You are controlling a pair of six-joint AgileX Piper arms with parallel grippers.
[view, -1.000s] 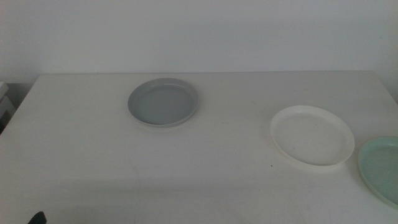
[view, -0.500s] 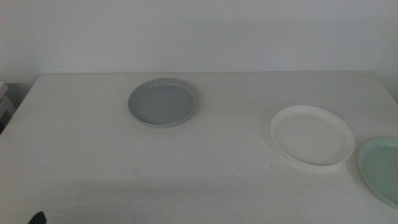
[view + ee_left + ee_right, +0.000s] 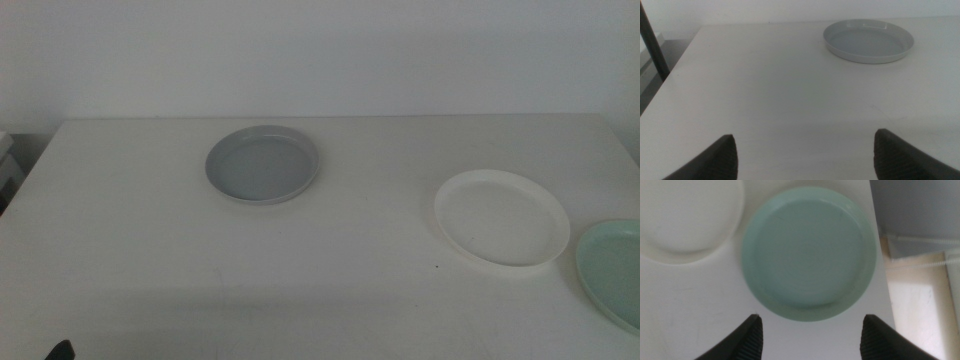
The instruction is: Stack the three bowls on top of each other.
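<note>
1. Three bowls are seen lying apart on a white table (image 3: 150, 230), none yet stacked: the grey bowl (image 3: 263, 165) toward the far middle, the white bowl (image 3: 502, 217) well to its right, and the mint green bowl (image 3: 612, 272) just beside the white one, cut off by the picture's right edge.
2. The right gripper (image 3: 808, 332) is held directly above the mint green bowl, its jaws about half open and empty, with the near rim lying just ahead of the jaw tips.
3. The left gripper (image 3: 805, 155) is parked low at the table's near left corner, jaws wide apart and empty, the grey bowl well ahead of it.
4. The step in hand is judged to be a pick of the mint green bowl. A clean grasp would be helped by one jaw being lowered inside the low rim and one outside, and the shallow dish being kept level when lifted toward the white bowl.
</note>
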